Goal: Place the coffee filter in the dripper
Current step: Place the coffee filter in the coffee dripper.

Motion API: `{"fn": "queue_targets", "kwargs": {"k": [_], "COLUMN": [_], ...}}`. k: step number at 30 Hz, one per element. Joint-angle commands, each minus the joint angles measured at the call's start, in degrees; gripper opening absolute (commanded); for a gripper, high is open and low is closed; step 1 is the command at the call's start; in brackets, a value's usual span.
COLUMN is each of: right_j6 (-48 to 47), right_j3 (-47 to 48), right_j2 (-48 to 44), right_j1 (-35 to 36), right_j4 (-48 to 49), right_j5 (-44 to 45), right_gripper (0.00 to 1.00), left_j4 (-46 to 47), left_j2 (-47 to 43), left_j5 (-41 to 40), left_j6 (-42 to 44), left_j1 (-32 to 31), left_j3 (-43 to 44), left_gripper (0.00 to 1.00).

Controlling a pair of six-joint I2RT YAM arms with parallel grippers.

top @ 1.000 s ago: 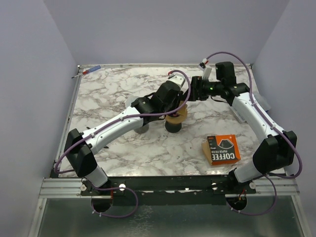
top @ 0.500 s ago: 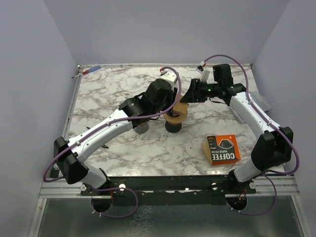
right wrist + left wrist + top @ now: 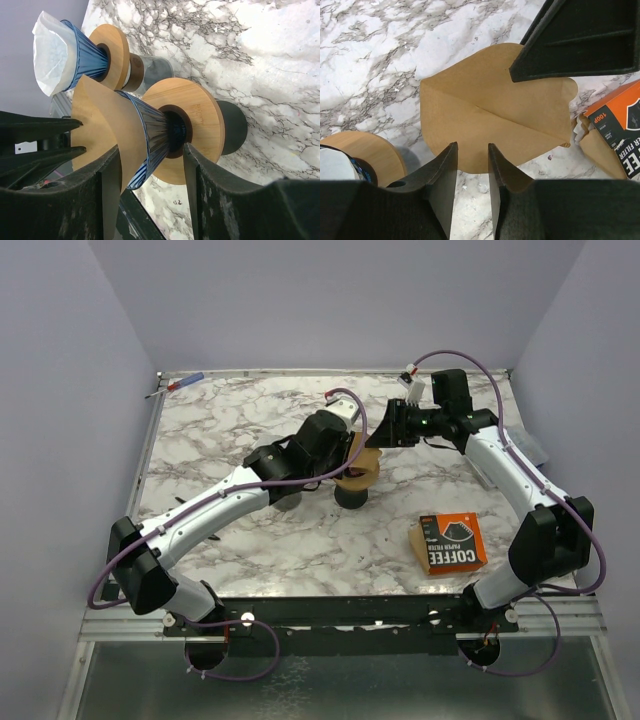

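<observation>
- The left arm (image 3: 230,495) is sitting differently from a second back. Its shoulder end is swinging out to the left and the left claw (image 3: 340,445) is backing off a touch, so more of the filter (image 3: 364,453) is showing from the top now.
- The right claw (image 3: 384,428) is only shifting a little over that stretch, hanging at the filter's far-right side.
- What I'm taking from that: the filter is already sitting in the dripper (image 3: 152,132), with brown paper fanning out of the blue cone's mouth. The arms are looking like they're easing off rather than carrying it. I'm guessing the job is nearly done, maybe one last nudge to seat it.
- Left claw: its fingers (image 3: 440,175) are standing apart with a narrow gap and aren't pinching anything. In its wrist view the filter's near edge is lying right by the tips, and I can't tell if they're touching.
- Right claw: its fingers (image 3: 107,200) are spread wide, with the dripper showing between them, and they aren't clamping it. One finger is overlapping the filter's far rim in the left wrist view, but I can't tell whether it's touching.
- The other dripper (image 3: 80,55), with white paper in it, is sitting just beside, and the box (image 3: 450,542) is lying off to the right.
</observation>
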Motion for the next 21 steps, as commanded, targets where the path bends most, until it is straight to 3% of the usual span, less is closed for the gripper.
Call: {"fn": "queue_targets", "kwargs": {"k": [1, 12, 21], "right_j6": [0.41, 0.56, 0.85], "right_j3": [-0.27, -0.55, -0.55], "right_j2": [1.26, 1.78, 2.2], "right_j1": [-0.6, -1.44, -1.84], "right_j4": [1.05, 1.02, 1.37], "right_j5": [-1.4, -2.13, -3.63], "right_gripper": [0.53, 0.46, 0.33], "left_j4": [-0.79, -3.62, -3.73], "left_j2": [-1.48, -1.32, -1.23], "left_j5": [2.13, 4.97, 6.16], "left_j6": [0.86, 5.59, 6.56], "left_j1": [0.09, 0.13, 0.14], "left_j3": [-1.23, -1.76, -2.62], "left_gripper": [0.31, 0.29, 0.26]}}
